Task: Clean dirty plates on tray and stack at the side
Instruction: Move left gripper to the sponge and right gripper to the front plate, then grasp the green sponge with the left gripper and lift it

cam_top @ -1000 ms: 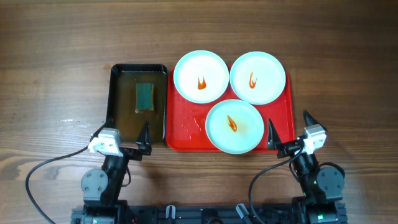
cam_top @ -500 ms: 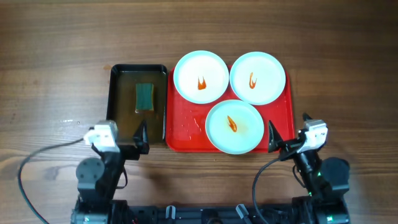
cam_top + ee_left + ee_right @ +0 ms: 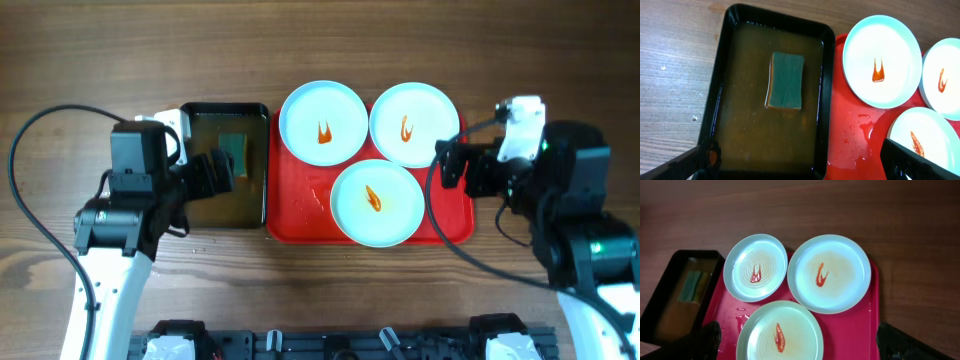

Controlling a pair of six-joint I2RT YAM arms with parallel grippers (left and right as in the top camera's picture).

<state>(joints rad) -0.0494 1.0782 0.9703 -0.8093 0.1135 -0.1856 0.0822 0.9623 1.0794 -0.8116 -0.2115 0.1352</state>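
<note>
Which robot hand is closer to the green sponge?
Left. The left gripper hangs over the black tray, right beside the sponge. The right gripper is over the right edge of the red tray, with the plates in between.

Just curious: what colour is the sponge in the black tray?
The sponge is green, clearest in left wrist view.

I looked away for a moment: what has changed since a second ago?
Both arms swung forward from the table's near edge. The left end effector now hangs over the black tray, by the sponge; the right end effector sits at the red tray's right rim. Both are open and hold nothing. The three plates, sponge and trays stayed put.
</note>
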